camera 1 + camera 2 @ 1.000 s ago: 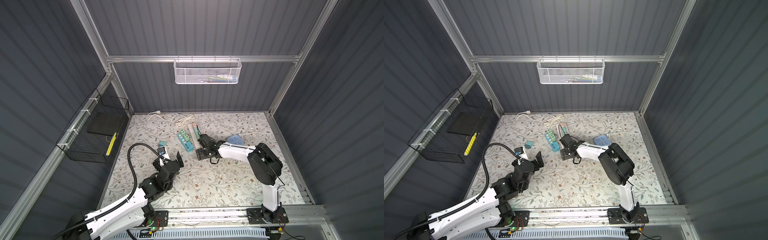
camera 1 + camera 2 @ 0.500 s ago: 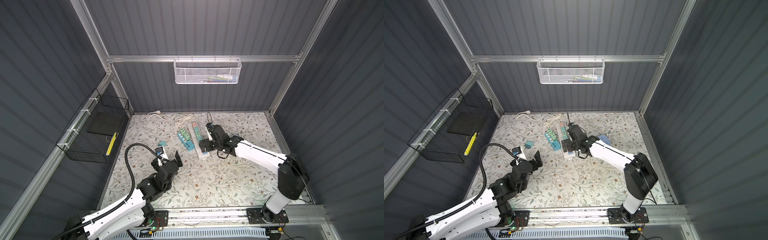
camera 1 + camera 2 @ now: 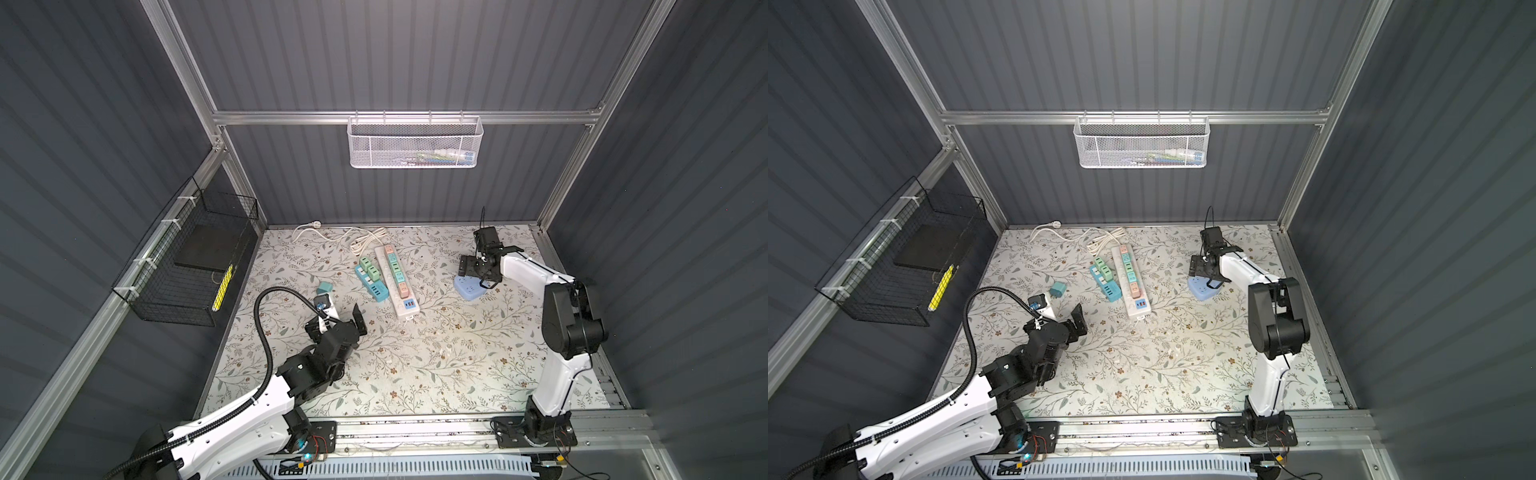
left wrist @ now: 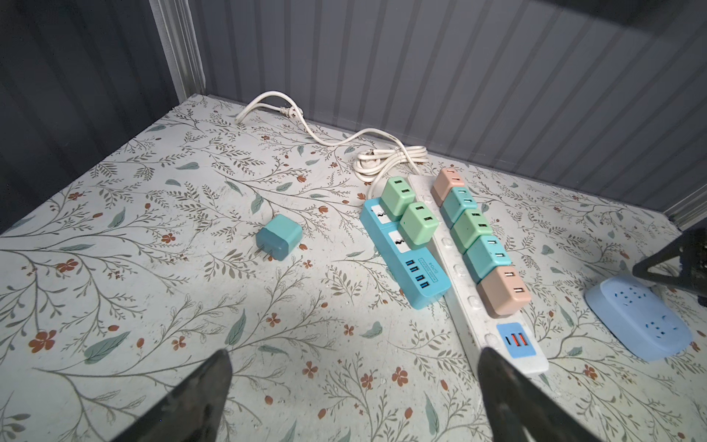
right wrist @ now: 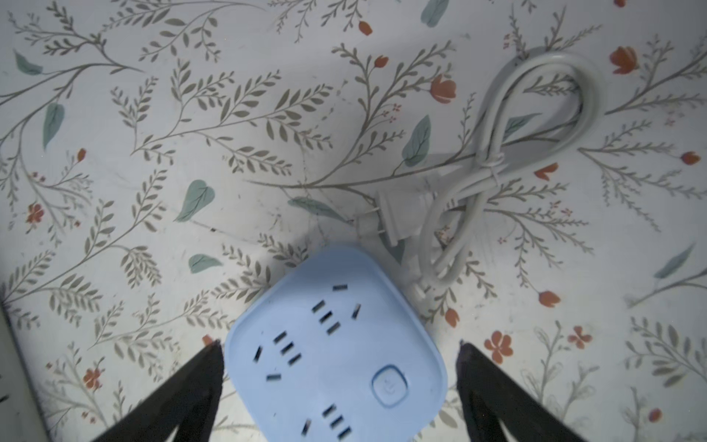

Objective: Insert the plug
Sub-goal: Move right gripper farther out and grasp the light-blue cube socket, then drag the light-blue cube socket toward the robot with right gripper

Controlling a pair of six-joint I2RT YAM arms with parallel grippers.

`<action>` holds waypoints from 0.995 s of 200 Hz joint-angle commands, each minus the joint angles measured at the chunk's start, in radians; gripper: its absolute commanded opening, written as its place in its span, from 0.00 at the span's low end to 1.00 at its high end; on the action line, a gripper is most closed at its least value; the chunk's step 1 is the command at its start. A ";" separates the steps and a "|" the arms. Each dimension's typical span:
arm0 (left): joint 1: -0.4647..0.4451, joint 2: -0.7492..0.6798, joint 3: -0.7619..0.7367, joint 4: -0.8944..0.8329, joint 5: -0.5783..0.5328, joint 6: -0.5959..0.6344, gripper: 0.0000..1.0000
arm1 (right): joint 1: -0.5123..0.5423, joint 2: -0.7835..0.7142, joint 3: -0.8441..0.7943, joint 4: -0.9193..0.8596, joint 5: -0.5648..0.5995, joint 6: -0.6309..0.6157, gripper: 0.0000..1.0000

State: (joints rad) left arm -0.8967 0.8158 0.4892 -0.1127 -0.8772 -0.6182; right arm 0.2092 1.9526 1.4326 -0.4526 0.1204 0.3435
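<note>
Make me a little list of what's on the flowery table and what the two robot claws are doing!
loose plug: small teal cube plug, lying alone on the floral table, prongs showing
long strip: long white power strip, five coloured cubes plugged in
short strip: short blue power strip, two green cubes plugged in, beside the white one
socket box: pale blue rounded socket box, no plug seen in it
left gripper: open, holding nothing
right gripper: open, fingers either side of the socket box

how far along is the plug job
Done: five cube plugs sit in the white strip, two in the blue strip. In hand: nothing; the right gripper is open over the light blue socket block, the left gripper open over the table. Left: the loose teal plug lies ungripped, still to be picked up and inserted.
</note>
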 commanded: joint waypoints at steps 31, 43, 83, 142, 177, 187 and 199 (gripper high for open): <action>0.008 -0.033 0.016 0.000 0.007 0.020 1.00 | -0.011 0.119 0.132 -0.048 0.015 0.000 0.93; 0.008 -0.036 0.020 -0.005 0.004 0.024 1.00 | -0.013 0.144 0.157 -0.063 0.020 0.004 0.90; 0.007 -0.059 0.004 0.019 0.007 0.051 1.00 | 0.019 0.130 0.078 -0.078 0.070 0.036 0.79; 0.009 -0.064 -0.005 0.044 0.015 0.066 1.00 | 0.055 -0.016 -0.131 -0.029 0.032 0.138 0.72; 0.010 -0.067 -0.023 0.059 0.030 0.044 1.00 | 0.078 -0.177 -0.353 0.031 -0.004 0.301 0.79; 0.010 -0.063 -0.023 0.061 0.036 0.039 1.00 | 0.081 -0.222 -0.419 0.057 -0.030 0.340 0.80; 0.010 -0.058 -0.023 0.058 0.042 0.036 1.00 | 0.091 -0.276 -0.489 0.101 -0.067 0.371 0.81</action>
State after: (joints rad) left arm -0.8948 0.7574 0.4797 -0.0708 -0.8505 -0.5724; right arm 0.2901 1.7473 1.0641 -0.3916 0.1314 0.5816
